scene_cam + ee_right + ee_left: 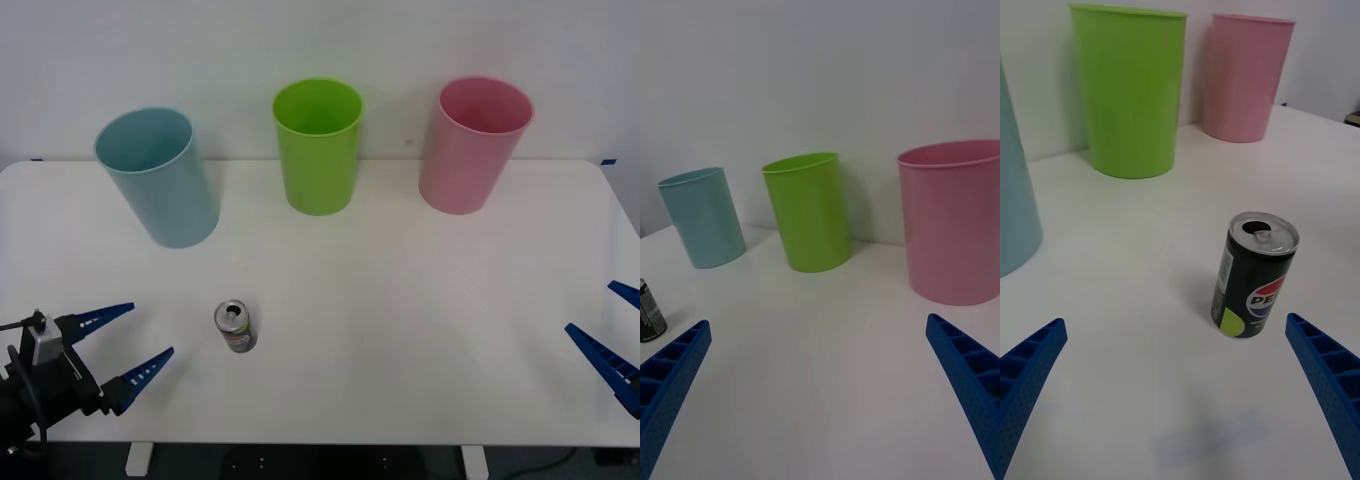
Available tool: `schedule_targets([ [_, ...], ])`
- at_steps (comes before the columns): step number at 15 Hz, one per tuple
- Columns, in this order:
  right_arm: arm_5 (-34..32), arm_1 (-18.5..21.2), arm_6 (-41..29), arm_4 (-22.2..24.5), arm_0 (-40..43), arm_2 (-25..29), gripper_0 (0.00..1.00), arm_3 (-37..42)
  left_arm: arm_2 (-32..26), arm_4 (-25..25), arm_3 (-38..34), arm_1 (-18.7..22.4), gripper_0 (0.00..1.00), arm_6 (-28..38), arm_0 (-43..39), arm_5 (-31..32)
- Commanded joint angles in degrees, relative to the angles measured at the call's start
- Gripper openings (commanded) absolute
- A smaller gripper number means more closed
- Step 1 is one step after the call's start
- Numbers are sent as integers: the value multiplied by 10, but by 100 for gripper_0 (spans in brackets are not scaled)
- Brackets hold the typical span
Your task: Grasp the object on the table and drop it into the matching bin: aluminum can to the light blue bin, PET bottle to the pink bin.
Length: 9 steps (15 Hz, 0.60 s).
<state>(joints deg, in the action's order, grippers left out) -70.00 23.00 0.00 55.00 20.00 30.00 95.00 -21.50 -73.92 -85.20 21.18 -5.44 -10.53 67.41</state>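
A small aluminum can [236, 326] with a silver pull-tab lid and dark printed side stands upright on the white table [400, 300], left of centre near the front. My left gripper [125, 345] is open, low over the table a little to the can's left. In the left wrist view the can [1254, 276] stands ahead, between the open blue fingers [1326, 390]. My right gripper [612, 325] is open at the table's right front edge, far from the can [649, 313]. The light blue bin [158, 176] stands at the back left, the pink bin [472, 143] at the back right.
A lime green bin [319, 146] stands between the two other bins along the back, near the wall. The bins [809, 211] are upright and open-topped. Bare tabletop stretches across the middle and right between the can and the bins.
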Motion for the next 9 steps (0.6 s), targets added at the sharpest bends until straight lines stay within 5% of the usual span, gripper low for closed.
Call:
schedule_targets([
  [1,0,0,0,0,0,0,100,0,15,4,40,0,100,-44,20,6],
  [9,0,0,0,0,0,0,100,0,59,19,71,-1,100,-105,36,10],
])
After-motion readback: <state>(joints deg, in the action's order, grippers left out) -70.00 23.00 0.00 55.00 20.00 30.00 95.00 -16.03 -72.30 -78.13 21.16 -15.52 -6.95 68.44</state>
